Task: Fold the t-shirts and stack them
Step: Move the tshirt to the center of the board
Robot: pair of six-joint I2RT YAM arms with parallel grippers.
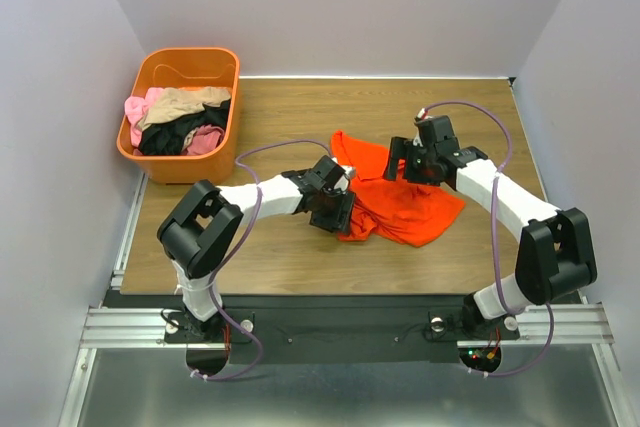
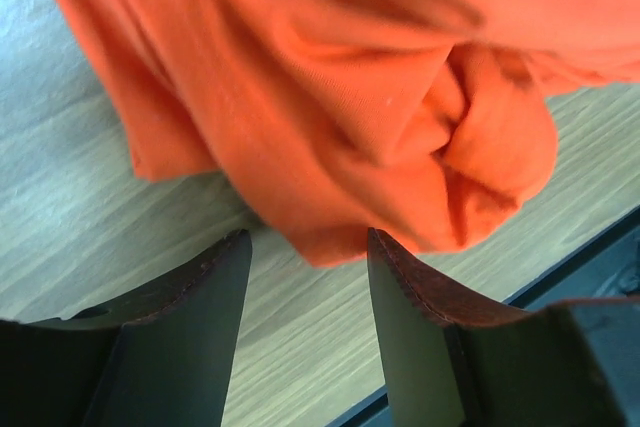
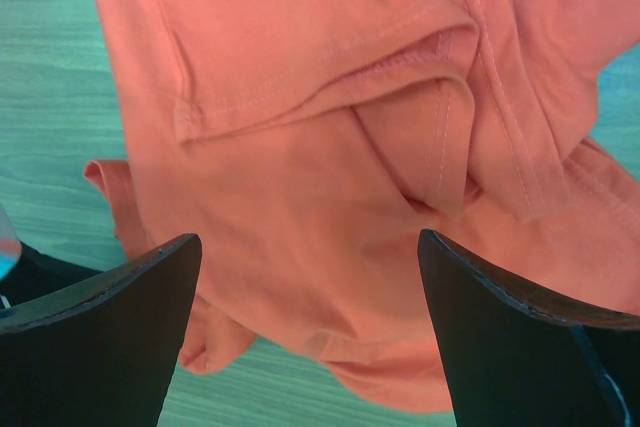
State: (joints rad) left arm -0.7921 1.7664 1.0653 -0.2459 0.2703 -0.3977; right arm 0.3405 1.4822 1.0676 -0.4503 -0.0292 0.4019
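While orange tee (image 1: 410, 212) lies bunched, L hand (image 1: 340, 215), R hand (image 1: 412, 172) spread.

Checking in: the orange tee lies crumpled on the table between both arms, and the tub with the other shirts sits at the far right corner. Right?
Not quite: the top external view shows the tub at the far left corner. The rest stands: the orange tee lies crumpled on the table between the left arm and right arm, the other shirts in the tub.
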